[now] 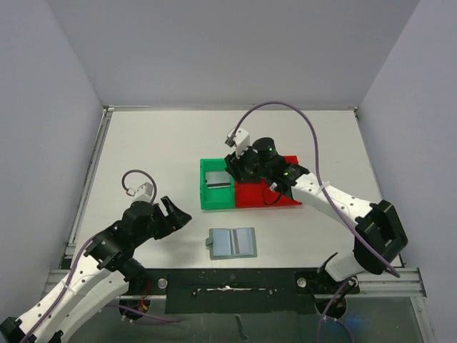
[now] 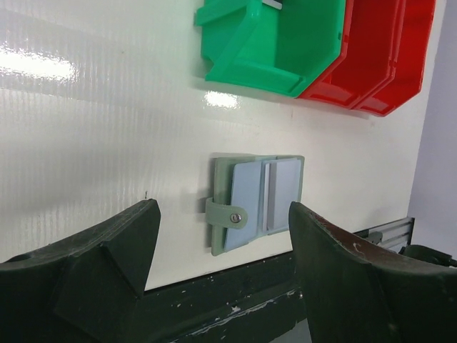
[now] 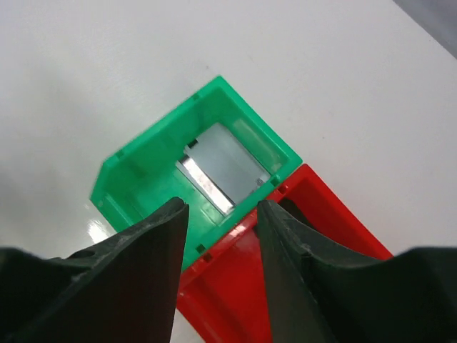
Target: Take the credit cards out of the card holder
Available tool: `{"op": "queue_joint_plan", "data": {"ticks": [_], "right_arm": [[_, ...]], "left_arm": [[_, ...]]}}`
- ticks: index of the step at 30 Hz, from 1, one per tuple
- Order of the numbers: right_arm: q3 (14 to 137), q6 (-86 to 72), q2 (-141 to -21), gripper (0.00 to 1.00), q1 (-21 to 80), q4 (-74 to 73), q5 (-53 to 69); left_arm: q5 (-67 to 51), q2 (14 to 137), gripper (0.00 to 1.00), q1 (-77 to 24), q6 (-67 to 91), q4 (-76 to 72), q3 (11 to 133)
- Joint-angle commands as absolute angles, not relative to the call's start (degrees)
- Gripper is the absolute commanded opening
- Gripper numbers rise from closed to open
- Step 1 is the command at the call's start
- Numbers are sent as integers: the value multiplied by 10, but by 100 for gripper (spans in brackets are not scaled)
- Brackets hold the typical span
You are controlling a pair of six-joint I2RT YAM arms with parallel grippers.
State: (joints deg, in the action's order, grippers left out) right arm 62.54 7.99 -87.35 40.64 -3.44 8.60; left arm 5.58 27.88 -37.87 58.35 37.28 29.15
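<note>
The card holder [image 1: 232, 243] lies open and flat near the table's front edge, grey-green with two pale blue inner panels and a snap strap on its left. It also shows in the left wrist view [image 2: 257, 201]. I cannot tell whether cards sit in its pockets. One pale grey credit card [image 1: 218, 179] lies in the green bin [image 1: 207, 200] and shows in the right wrist view [image 3: 225, 168]. My left gripper [image 1: 175, 213] is open and empty, left of the holder and above the table [image 2: 223, 211]. My right gripper [image 1: 239, 168] is open and empty above the seam between the bins [image 3: 221, 207].
A red bin [image 1: 282, 199] stands against the green bin's right side and has something dark in it. Both bins show in the left wrist view, green [image 2: 275, 43] and red [image 2: 378, 57]. The dark front rail [image 1: 228, 282] runs just below the card holder.
</note>
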Motion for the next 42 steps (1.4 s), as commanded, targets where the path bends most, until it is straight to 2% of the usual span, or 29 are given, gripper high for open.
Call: {"op": "queue_joint_plan", "data": {"ticks": [1, 4, 6, 9, 18, 28, 42], "right_arm": [[635, -171, -829, 42, 403, 27, 83], [728, -221, -895, 28, 412, -107, 109], [767, -256, -944, 18, 428, -159, 73], [797, -287, -1000, 14, 449, -201, 14], [914, -322, -1125, 10, 488, -325, -118], [982, -326, -1202, 10, 487, -364, -142], [997, -339, -1240, 11, 490, -371, -147]], "left_arm": [[52, 280, 73, -376, 597, 322, 294], [76, 275, 73, -375, 610, 341, 296], [91, 269, 73, -376, 621, 359, 299], [103, 256, 73, -375, 633, 378, 302], [129, 212, 73, -376, 642, 425, 319], [126, 210, 73, -376, 638, 427, 321], [130, 205, 73, -376, 634, 434, 327]]}}
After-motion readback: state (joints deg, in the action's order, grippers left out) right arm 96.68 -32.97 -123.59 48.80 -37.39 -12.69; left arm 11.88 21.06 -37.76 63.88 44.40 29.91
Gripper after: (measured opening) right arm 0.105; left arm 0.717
